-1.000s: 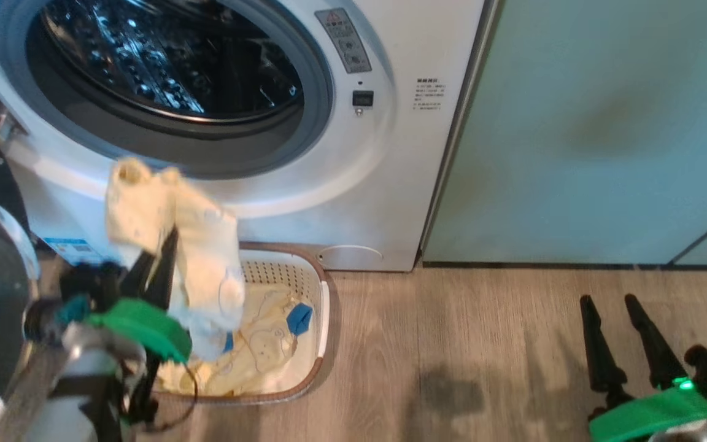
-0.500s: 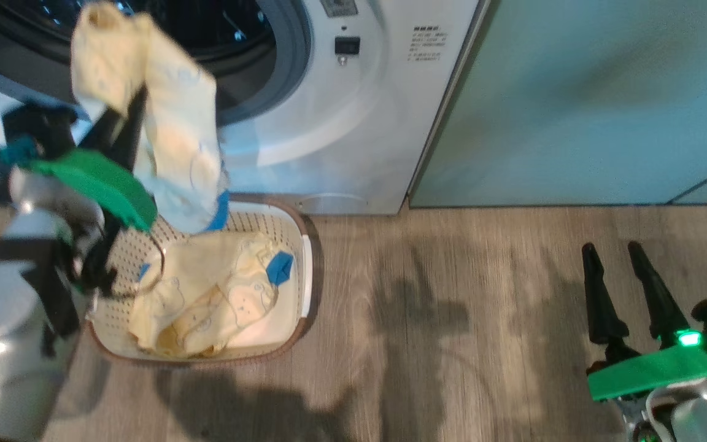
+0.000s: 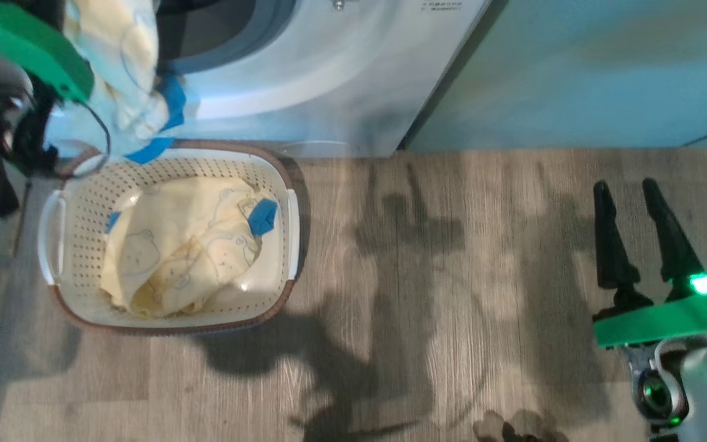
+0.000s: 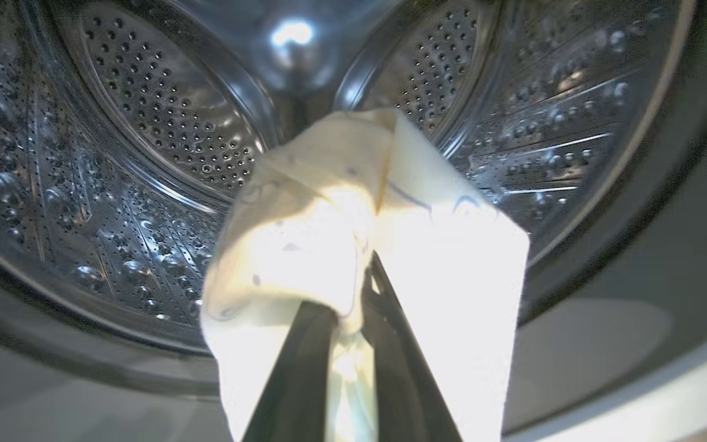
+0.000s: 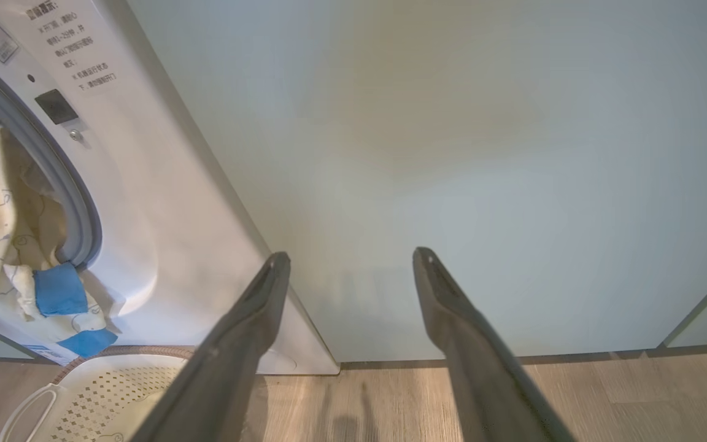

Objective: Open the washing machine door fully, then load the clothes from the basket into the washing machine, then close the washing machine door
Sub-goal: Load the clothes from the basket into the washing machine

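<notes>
Grey-brown wood floor (image 3: 452, 276) spreads across the lower head view, whose camera has tipped downward since a second ago. The washing machine (image 3: 329, 73) is now cut off along the top edge, and the basket (image 3: 77, 233) lies at middle left, just in front of it. The left gripper (image 4: 353, 288) is pinched tight on a yellow garment (image 4: 329, 233). A second ago its tail hung down onto the heap in the basket; now it hangs at upper left, clear above the basket's far rim. The left wrist view shows it held up squarely before the steel drum (image 4: 145, 153). The remaining clothes (image 3: 181, 245) lie bundled in the basket (a blue piece shows at their right edge). The right gripper (image 3: 626, 184) waits at lower right over bare floor, fingers spread as before.
</notes>
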You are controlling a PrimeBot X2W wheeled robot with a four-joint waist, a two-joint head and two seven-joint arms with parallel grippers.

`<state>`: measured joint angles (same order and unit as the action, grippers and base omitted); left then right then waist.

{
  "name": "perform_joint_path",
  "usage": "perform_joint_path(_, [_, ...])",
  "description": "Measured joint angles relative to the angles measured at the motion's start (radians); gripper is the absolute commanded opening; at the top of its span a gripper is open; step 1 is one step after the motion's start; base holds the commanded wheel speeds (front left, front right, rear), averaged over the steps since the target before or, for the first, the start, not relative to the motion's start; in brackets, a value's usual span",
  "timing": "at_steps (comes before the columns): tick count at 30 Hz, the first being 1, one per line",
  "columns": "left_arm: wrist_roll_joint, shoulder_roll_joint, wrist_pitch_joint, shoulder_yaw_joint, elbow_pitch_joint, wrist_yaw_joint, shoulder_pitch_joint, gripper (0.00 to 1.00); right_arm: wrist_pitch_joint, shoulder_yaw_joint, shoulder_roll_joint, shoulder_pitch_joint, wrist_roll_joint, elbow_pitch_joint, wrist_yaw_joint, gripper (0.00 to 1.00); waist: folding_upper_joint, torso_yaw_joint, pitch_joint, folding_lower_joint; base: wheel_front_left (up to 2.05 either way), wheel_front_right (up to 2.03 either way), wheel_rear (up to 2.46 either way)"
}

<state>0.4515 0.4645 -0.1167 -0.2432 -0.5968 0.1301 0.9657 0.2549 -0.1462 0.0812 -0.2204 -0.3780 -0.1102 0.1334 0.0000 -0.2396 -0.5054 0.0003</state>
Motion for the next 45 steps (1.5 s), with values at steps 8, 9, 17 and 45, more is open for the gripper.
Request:
perform_joint_path(8, [-0.038,0.030,-0.044,-0.067,-0.164,0.000,0.197,0.00,0.000,-0.001,-0.005,-0.040,0.001,0.013,0.000,1.00,0.0000,-0.020,-0.080,-0.0001,0.00,0.00,0.00])
perform_joint_path(9, [-0.041,0.032,-0.052,-0.077,-0.184,0.000,0.220,0.00,0.000,-0.002,-0.007,-0.043,0.001,0.013,0.000,1.00,0.0000,-0.023,-0.090,-0.0001,0.00,0.00,0.00])
perform_joint_path(17, [-0.056,0.038,-0.096,-0.085,-0.326,0.000,0.350,0.00,0.000,-0.017,-0.021,-0.087,0.001,0.021,0.000,1.00,0.0000,-0.053,-0.154,-0.0002,0.00,0.00,0.00])
perform_joint_path(45, [-0.167,0.071,-0.140,0.167,-0.095,-0.045,0.546,0.00,0.000,-0.056,-0.030,-0.159,-0.020,0.025,0.000,1.00,0.0000,-0.135,-0.309,-0.0003,0.00,0.00,0.00])
